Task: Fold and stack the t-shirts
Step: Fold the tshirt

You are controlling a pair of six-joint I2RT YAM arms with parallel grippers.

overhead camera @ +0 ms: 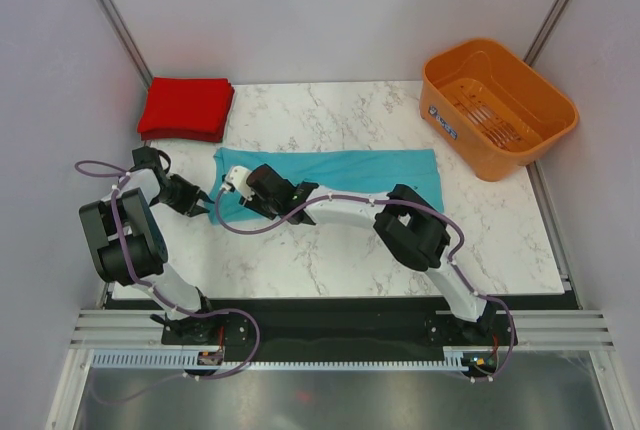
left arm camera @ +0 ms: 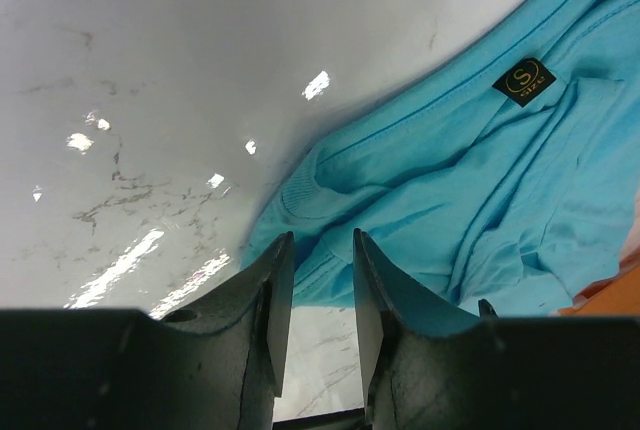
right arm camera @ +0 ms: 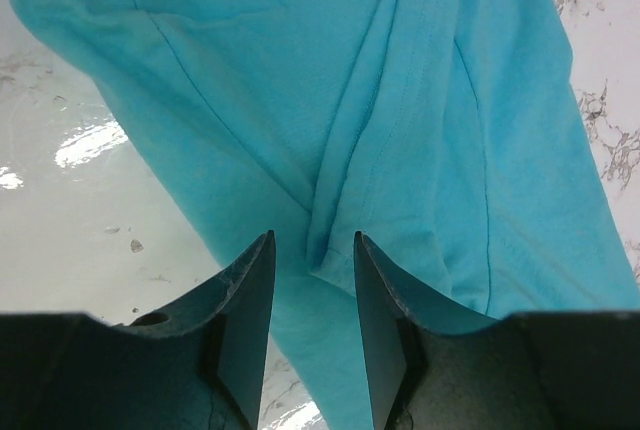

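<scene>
The teal-blue t-shirt (overhead camera: 345, 172) lies folded into a long strip across the middle of the table, with its neckline end and black size label (left arm camera: 523, 81) at the left. My left gripper (overhead camera: 203, 204) is open at the shirt's left near corner, its tips just over the cloth edge (left arm camera: 320, 242). My right gripper (overhead camera: 240, 183) is open and low over the shirt's left end, and a cloth fold (right arm camera: 335, 240) lies between its tips (right arm camera: 313, 242). The red t-shirt (overhead camera: 186, 108) lies folded at the back left corner.
An orange slotted basket (overhead camera: 497, 105) stands at the back right, partly over the table's edge. The marble table (overhead camera: 330, 250) has bare surface in front of the shirt. Grey walls close in the left, the back and the right.
</scene>
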